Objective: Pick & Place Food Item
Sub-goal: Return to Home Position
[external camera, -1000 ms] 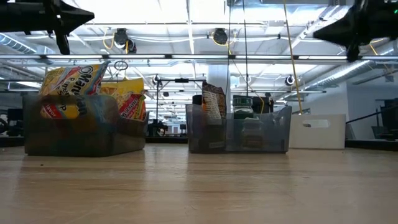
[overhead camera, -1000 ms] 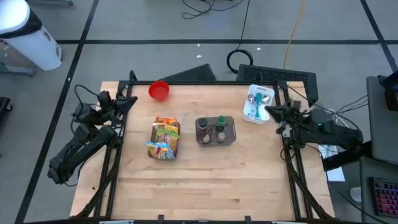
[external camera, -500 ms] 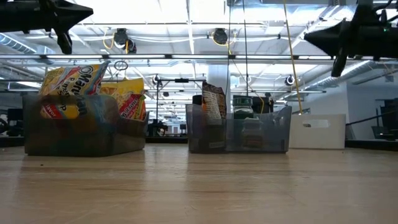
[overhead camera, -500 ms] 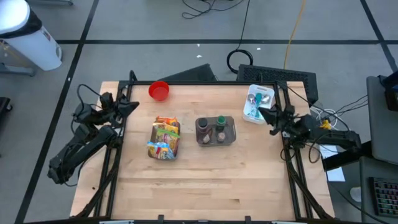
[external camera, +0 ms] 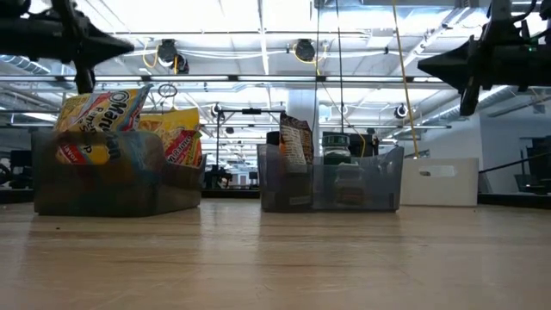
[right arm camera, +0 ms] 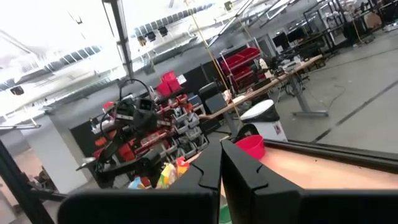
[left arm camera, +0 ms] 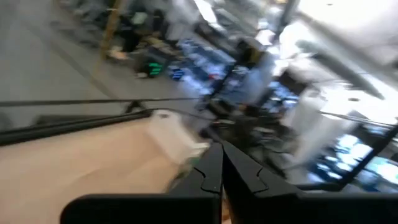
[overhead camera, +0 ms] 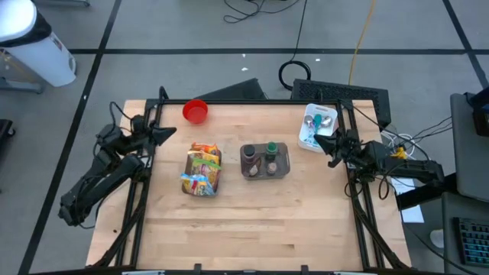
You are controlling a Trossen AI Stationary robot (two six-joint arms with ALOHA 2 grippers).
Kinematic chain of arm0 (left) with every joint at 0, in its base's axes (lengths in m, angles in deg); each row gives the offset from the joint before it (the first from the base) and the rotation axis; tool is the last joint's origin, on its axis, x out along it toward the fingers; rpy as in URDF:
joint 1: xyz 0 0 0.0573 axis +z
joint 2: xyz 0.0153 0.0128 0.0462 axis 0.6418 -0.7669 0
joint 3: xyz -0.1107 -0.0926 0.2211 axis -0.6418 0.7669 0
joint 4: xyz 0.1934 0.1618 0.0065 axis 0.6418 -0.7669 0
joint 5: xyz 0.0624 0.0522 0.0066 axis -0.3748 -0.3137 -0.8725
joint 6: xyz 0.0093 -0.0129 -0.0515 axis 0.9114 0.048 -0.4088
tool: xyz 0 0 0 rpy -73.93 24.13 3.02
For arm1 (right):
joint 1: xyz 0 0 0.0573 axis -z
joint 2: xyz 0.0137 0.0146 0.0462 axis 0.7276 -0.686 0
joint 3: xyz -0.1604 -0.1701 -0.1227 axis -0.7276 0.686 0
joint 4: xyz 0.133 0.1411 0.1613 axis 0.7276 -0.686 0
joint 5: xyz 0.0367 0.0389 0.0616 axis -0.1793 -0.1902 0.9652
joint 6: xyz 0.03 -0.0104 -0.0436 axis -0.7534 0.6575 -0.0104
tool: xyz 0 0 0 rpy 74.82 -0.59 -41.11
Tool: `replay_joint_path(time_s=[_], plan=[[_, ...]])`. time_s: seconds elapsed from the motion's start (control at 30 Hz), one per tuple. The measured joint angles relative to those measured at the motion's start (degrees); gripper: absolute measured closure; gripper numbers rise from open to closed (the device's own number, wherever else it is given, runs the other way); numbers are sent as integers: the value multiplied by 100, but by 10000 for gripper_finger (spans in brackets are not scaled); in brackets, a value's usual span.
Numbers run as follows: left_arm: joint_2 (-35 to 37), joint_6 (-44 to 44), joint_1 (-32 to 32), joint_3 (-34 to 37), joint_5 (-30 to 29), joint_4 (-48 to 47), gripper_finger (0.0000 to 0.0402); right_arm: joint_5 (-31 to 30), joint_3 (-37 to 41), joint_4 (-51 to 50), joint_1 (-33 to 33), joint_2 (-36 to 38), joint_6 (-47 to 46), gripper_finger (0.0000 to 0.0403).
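Your right jaws are showing pressed together with nothing between them, and the right gripper (overhead camera: 322, 139) is hanging high over the right edge of the table (overhead camera: 252, 221), just beside the white bin (overhead camera: 333, 112). Your left jaws are likewise sitting closed and empty. The left gripper (overhead camera: 170, 131) is hovering up over the left edge, pointing inward. Out in the middle, the brown bottle (overhead camera: 250, 157) is standing in the right black bin (overhead camera: 286, 162), next to a green-capped bottle (overhead camera: 271, 149). Just to its left, the left black bin (overhead camera: 186, 162) is holding bright snack packets (overhead camera: 202, 172). The teal spoon (overhead camera: 309, 134) is lying in the white bin near the far right corner. A red bowl (overhead camera: 195, 111) is sitting by the far edge on the left, apart from the bins.
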Motion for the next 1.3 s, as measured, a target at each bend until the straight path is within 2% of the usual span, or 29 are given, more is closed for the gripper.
replay_joint_path(time_s=[0.23, 0.37, 0.53, 0.63, 0.77, 0.87, 1.03, 1.13, 1.3], plan=[[-1, 860, -181, 0, -1646, -692, 382, -7, 5, 28, 0, -2, 2, 403], [-2, 1227, -339, 0, -2594, -1234, 394, -7, 7, 33, 0, -2, 2, 403], [-1, 1579, -451, 53, -3182, -1374, 387, -9, 9, 30, 0, -2, 112, 403], [2, 1513, -473, 480, -3513, -1052, 380, -7, 9, 30, 0, -2, 144, 403], [-1, 1049, -473, 1098, -3585, -21, 395, -7, 9, 30, 0, -2, 149, 403], [-2, 1196, -473, 1320, -3475, 574, 394, -7, 9, 30, 0, -2, 149, 403], [-39, 2141, -473, 1346, -3403, 393, 393, -5, 9, 30, 0, -2, 151, 403], [-173, 2228, -477, 1345, -3353, 376, 397, -6, 12, 30, 0, -4, 150, 403], [-547, 2640, -476, 1344, -3252, 348, 375, -7, 12, 30, 1, -4, 150, 403]])
